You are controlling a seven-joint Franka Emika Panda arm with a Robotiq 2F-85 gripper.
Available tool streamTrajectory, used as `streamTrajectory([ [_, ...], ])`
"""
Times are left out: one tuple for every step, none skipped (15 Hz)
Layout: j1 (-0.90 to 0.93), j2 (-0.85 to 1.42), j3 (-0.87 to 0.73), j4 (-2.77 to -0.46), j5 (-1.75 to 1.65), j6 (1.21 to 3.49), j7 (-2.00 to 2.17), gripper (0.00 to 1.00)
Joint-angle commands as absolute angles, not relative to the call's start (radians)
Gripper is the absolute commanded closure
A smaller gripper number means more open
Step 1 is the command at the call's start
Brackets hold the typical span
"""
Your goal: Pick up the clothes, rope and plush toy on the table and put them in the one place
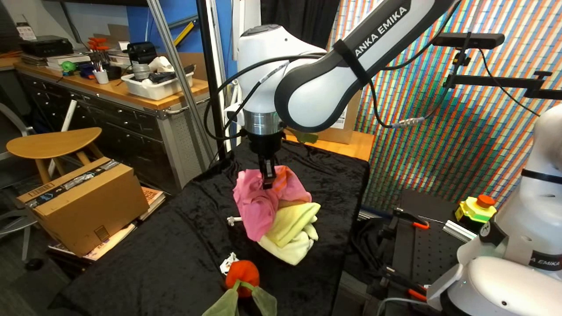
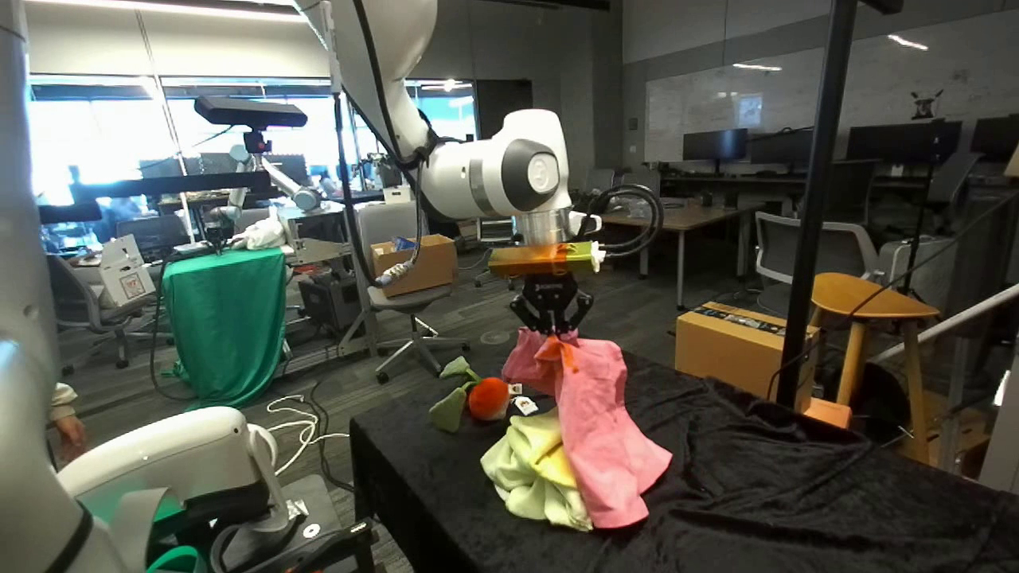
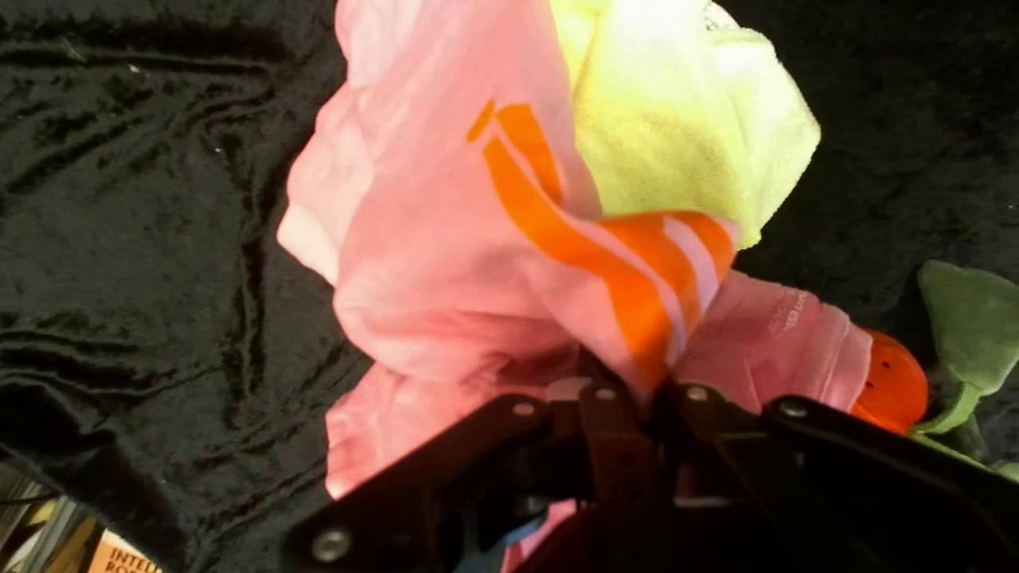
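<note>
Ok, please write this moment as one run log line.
gripper: shut on pink garment; yellow cloths: beside pink garment; white rope: one end visible; orange plush toy: on table, apart

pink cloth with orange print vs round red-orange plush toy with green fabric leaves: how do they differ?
The pink cloth is pinched in the black claw; the plush toy rests ungripped on the black-draped table.
The cloth is draped and folded; the toy's body is a round ball.
The cloth is visibly bigger than the toy.
Both look soft.
</note>
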State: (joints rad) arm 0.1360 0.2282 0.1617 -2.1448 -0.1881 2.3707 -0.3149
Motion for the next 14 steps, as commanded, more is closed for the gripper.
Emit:
streamTrajectory([
  [0.150, 0.272, 0.159, -2.118, -0.202, 2.376, -0.281, 0.67],
  [0.151, 0.280, 0.158, -2.113, -0.205, 2.368, -0.279, 0.67],
  [0.152, 0.287, 0.158, -2.112, -0.205, 2.370, -0.276, 0.60],
  [0.153, 0.292, 0.157, -2.110, -0.208, 2.366, -0.272, 0.53],
  [0.154, 0.296, 0.156, -2.106, -0.212, 2.366, -0.268, 0.45],
  [0.156, 0.297, 0.156, -2.104, -0.215, 2.365, -0.264, 0.37],
  [0.161, 0.300, 0.155, -2.099, -0.225, 2.361, -0.255, 0.30],
  [0.165, 0.302, 0.155, -2.094, -0.233, 2.360, -0.248, 0.22],
  [0.172, 0.300, 0.155, -2.088, -0.247, 2.357, -0.234, 0.15],
  [0.182, 0.298, 0.154, -2.082, -0.267, 2.356, -0.217, 0.08],
  [0.195, 0.296, 0.154, -2.073, -0.292, 2.349, -0.198, 0.01],
  [0.206, 0.291, 0.157, -2.066, -0.311, 2.342, -0.184, 0.00],
  [0.219, 0.289, 0.160, -2.060, -0.330, 2.338, -0.174, 0.00],
  [0.236, 0.291, 0.163, -2.054, -0.353, 2.342, -0.152, 0.00],
])
